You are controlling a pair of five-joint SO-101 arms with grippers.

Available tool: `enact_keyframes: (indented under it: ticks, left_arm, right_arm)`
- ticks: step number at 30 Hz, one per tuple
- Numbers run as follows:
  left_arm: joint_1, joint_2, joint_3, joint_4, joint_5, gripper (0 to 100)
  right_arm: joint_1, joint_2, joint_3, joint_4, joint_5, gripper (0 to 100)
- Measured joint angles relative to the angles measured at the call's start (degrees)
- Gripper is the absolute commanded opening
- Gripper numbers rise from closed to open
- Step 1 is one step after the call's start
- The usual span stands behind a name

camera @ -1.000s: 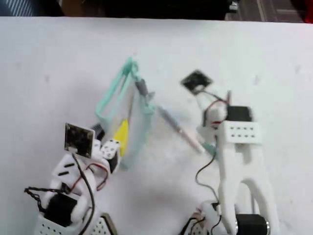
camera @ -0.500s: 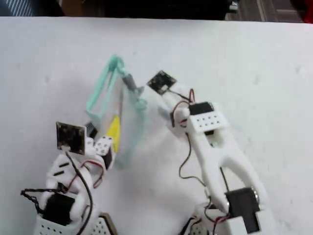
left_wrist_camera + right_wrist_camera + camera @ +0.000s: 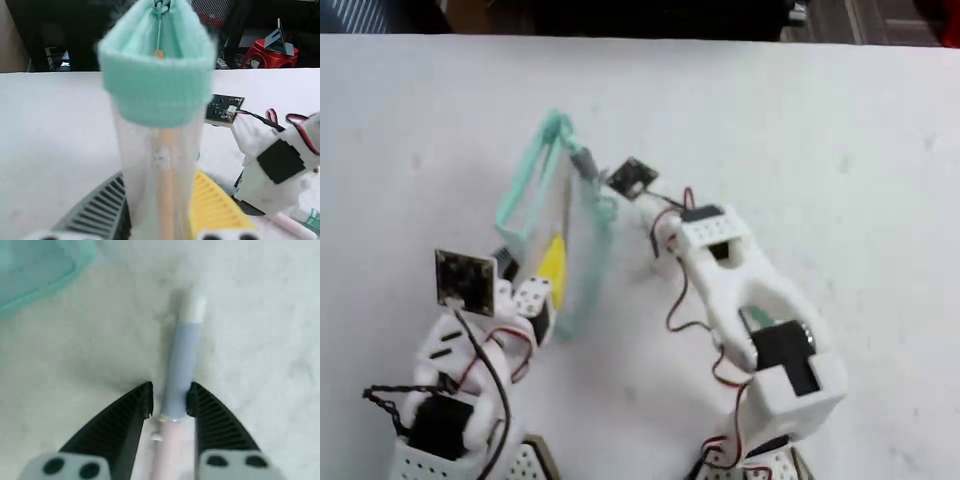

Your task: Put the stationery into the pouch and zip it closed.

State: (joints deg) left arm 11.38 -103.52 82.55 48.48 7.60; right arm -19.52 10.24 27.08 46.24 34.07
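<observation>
Inspecting the bench, you find the task part done. Your left gripper (image 3: 157, 217) is clamped on the near end of the pouch (image 3: 545, 205), its grey and yellow jaws pressing the clear wall from either side, so the pouch runs away from that arm across the table (image 3: 800, 120). The pouch's mint rim spreads into a loop in the high view, which I judge to be an open mouth; the zip does not appear drawn. Inside the clear wall, the left wrist view shows one pale wooden stick (image 3: 165, 190), most likely a pencil, so at least one item seems to be already stowed. Your right gripper (image 3: 170, 405) is down at the table just beside the pouch and straddles the pen (image 3: 181, 360). Its jaws are parted narrowly, one touching the barrel and the other a sliver off it, so I rate the pen as not yet gripped. The pen lies flat on the table outside the pouch, its white tip pointing away from the jaws. Outstanding items, in my judgement: close on the pen, lift it, feed it through the mouth, then pull the zip shut while your left gripper holds the pouch. Other loose stationery, if any, cannot be made out.
</observation>
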Motion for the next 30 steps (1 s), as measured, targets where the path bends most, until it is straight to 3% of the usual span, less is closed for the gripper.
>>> enact_keyframes:
  ticks: [4,9,15,23,30]
  left_arm:
    - [2.3,0.0,0.0,0.0,-0.2,23]
    - [3.0,0.0,0.0,0.4,-0.2,22]
    - [0.8,-0.8,-0.9,1.3,-0.1,22]
    - [6.6,-1.1,-0.4,2.0,-3.0,22]
    - [7.9,-1.1,-1.1,3.3,-3.6,22]
  right_arm:
    - [0.1,3.3,-5.1,4.1,0.0,1.6]
    - [2.5,4.0,-6.3,6.0,-0.5,1.7]
    - [7.7,4.0,-6.4,6.2,-8.5,1.7]
    - [9.5,4.0,-6.4,5.4,-12.7,1.7]
    - [10.6,-2.4,2.4,-2.5,-14.9,1.7]
